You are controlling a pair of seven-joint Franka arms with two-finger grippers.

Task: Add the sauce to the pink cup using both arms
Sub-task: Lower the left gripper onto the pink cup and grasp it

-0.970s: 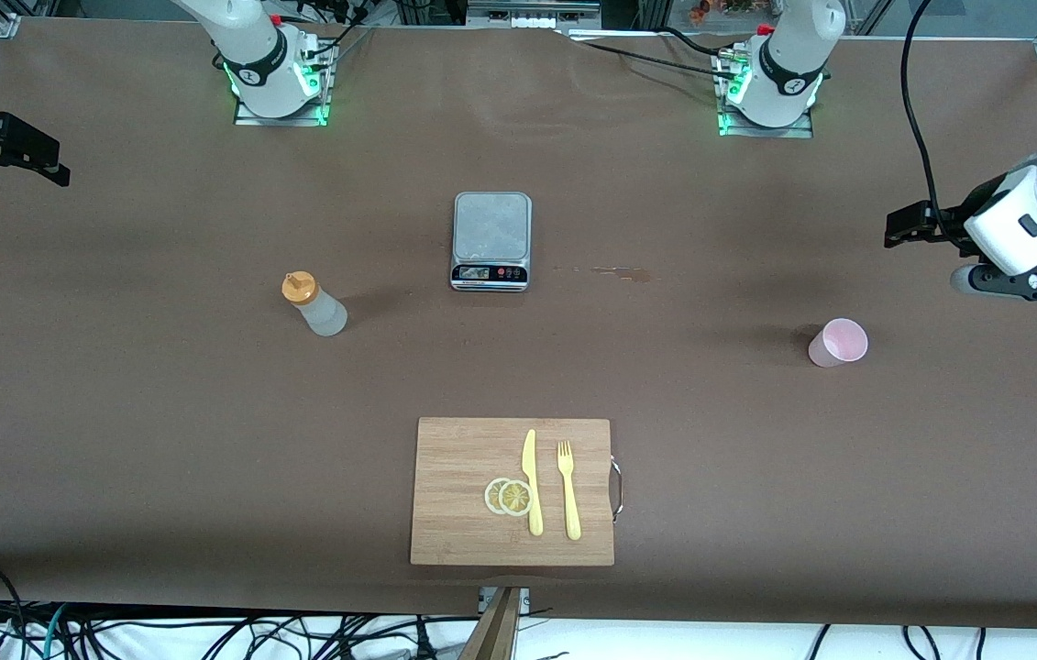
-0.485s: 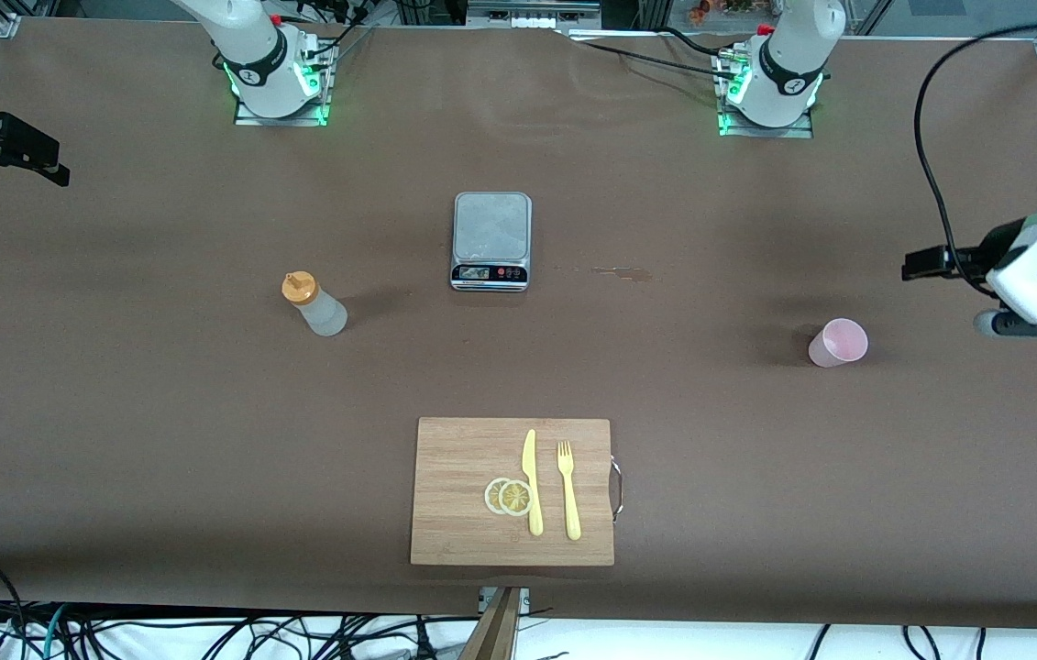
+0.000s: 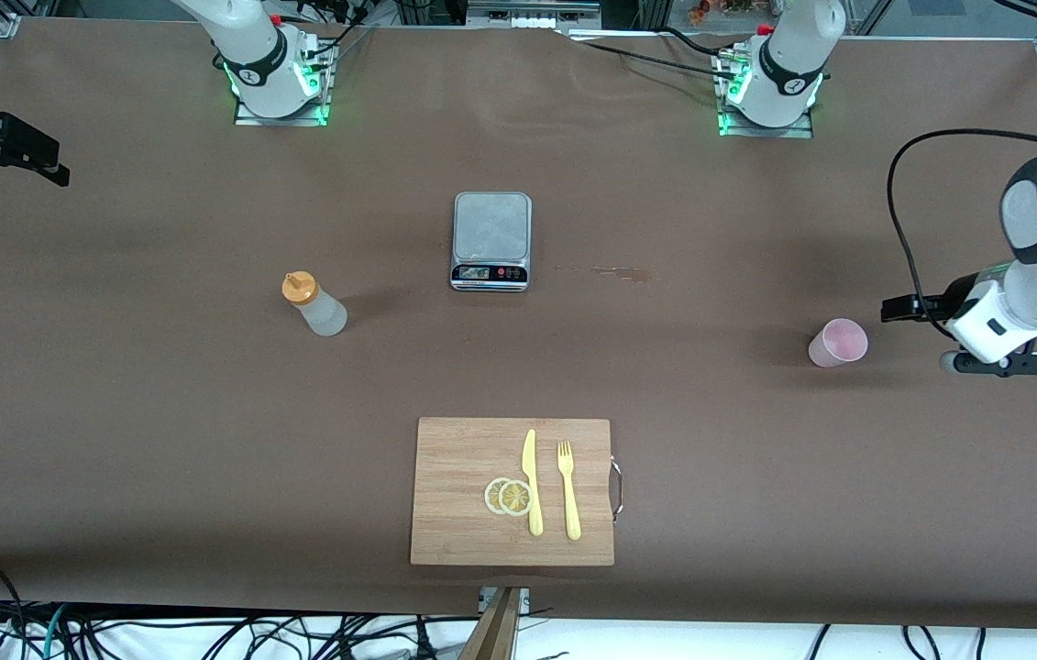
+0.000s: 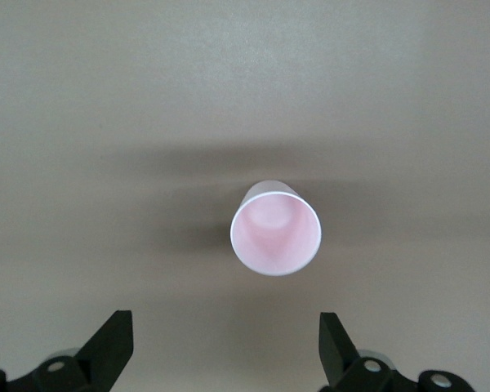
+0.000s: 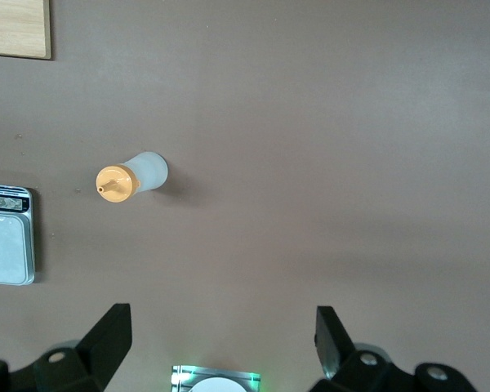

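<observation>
The pink cup (image 3: 838, 343) stands upright on the brown table toward the left arm's end; the left wrist view shows its open mouth (image 4: 275, 233). My left gripper (image 3: 889, 310) is open and empty, well above the cup and a little to the side of it, fingers pointing down. The sauce bottle (image 3: 314, 305) with its orange cap stands toward the right arm's end and shows in the right wrist view (image 5: 135, 177). My right gripper (image 3: 23, 174) is open and empty, high over the right arm's end of the table (image 5: 222, 327), well away from the bottle.
A kitchen scale (image 3: 491, 240) sits mid-table between bottle and cup, farther from the front camera. A wooden cutting board (image 3: 463, 477) with a yellow knife (image 3: 532, 481), fork (image 3: 568, 490) and lemon slices (image 3: 509, 496) lies near the front edge. A small stain (image 3: 614, 271) is beside the scale.
My left arm has come down and swung in toward the pink cup, bringing the open gripper nearer, still well above it. The right arm, bottle and cup have not moved.
</observation>
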